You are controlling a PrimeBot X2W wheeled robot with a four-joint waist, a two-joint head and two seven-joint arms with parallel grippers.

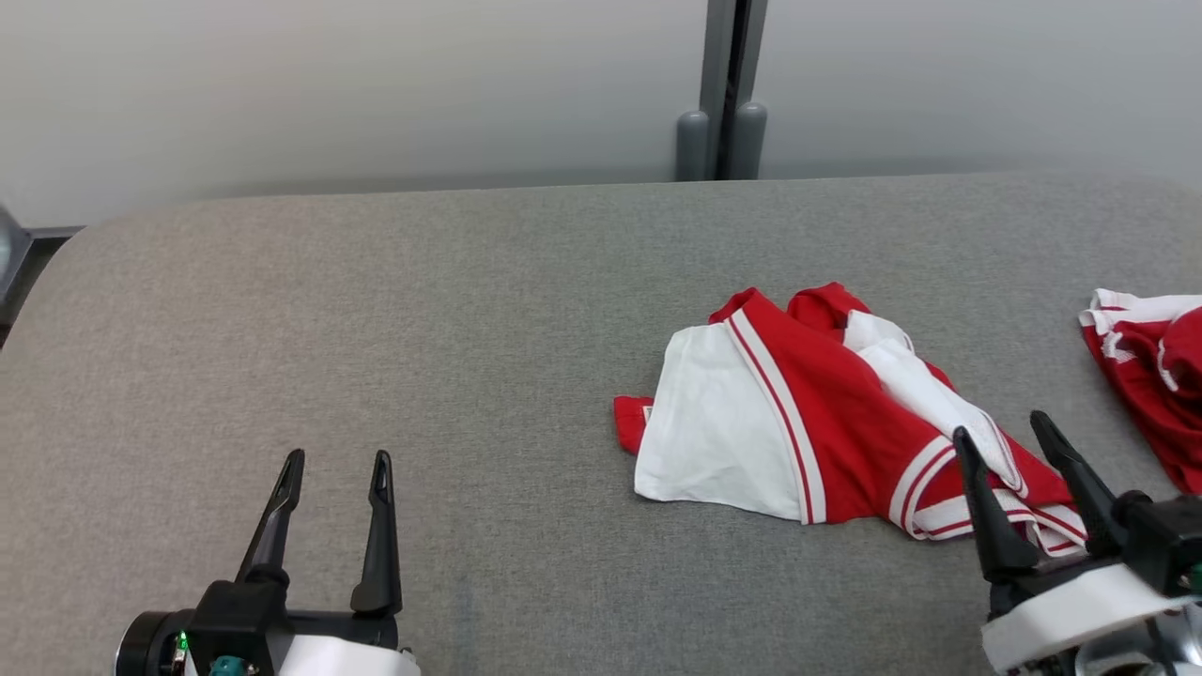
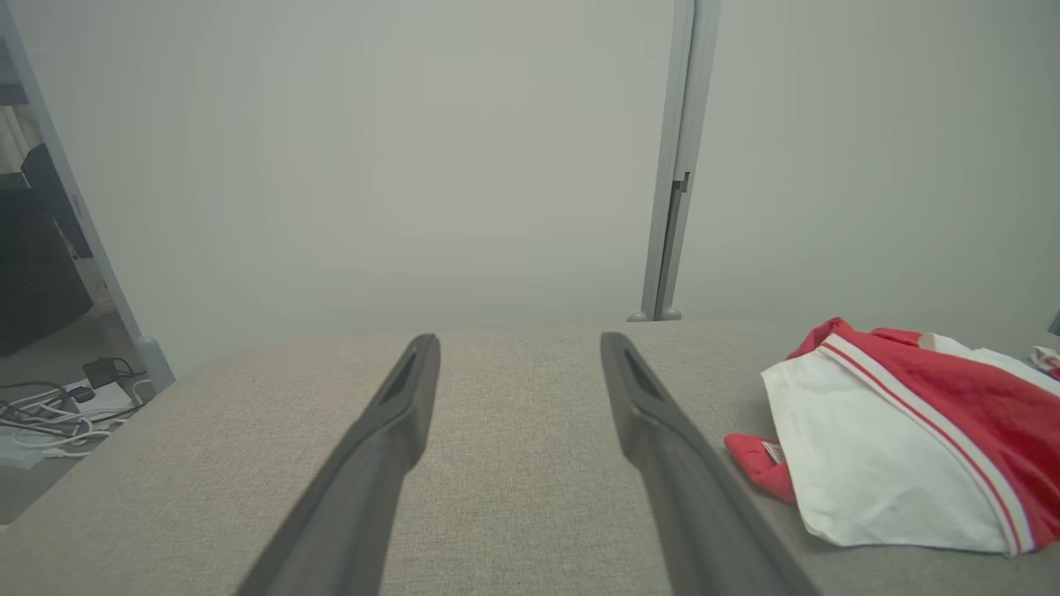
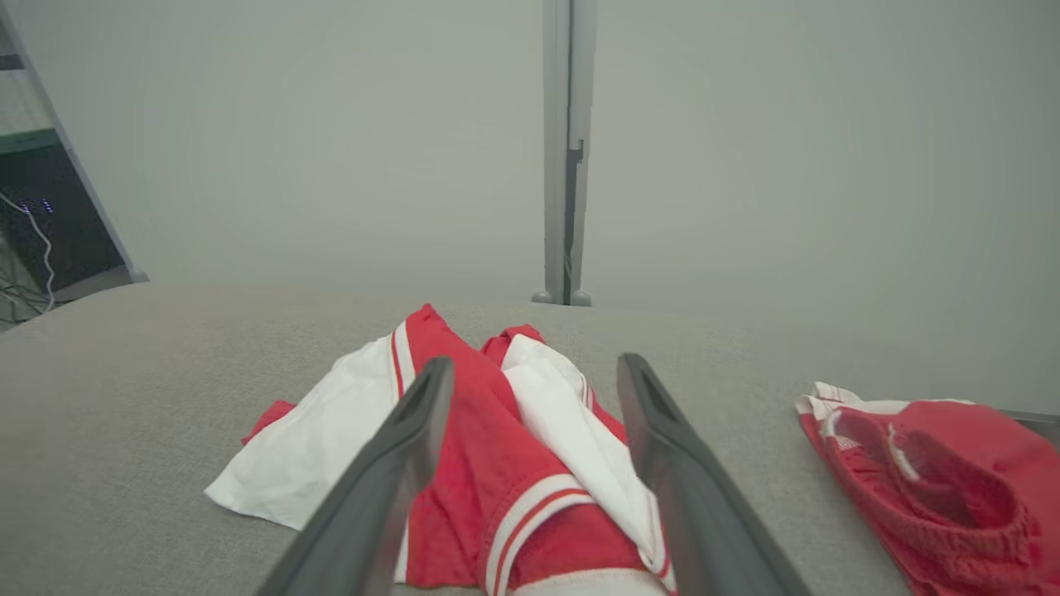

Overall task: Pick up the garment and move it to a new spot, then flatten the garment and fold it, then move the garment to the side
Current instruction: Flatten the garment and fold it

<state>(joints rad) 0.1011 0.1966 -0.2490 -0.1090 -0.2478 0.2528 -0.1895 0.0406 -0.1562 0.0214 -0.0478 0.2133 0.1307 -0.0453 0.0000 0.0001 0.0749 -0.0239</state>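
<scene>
A crumpled red and white garment (image 1: 826,422) (image 2: 903,430) (image 3: 497,447) lies right of centre on the grey padded table (image 1: 376,329). My right gripper (image 1: 1005,427) (image 3: 526,368) hovers open over the garment's near right corner, with nothing between its fingers. My left gripper (image 1: 338,458) (image 2: 517,343) stands open at the lower left above bare table, well apart from the garment.
A second red and white garment (image 1: 1150,361) (image 3: 927,472) lies bunched at the table's right edge. A grey post (image 1: 723,94) stands against the pale wall behind the table. Cables (image 2: 58,410) lie on the floor past the table's left end.
</scene>
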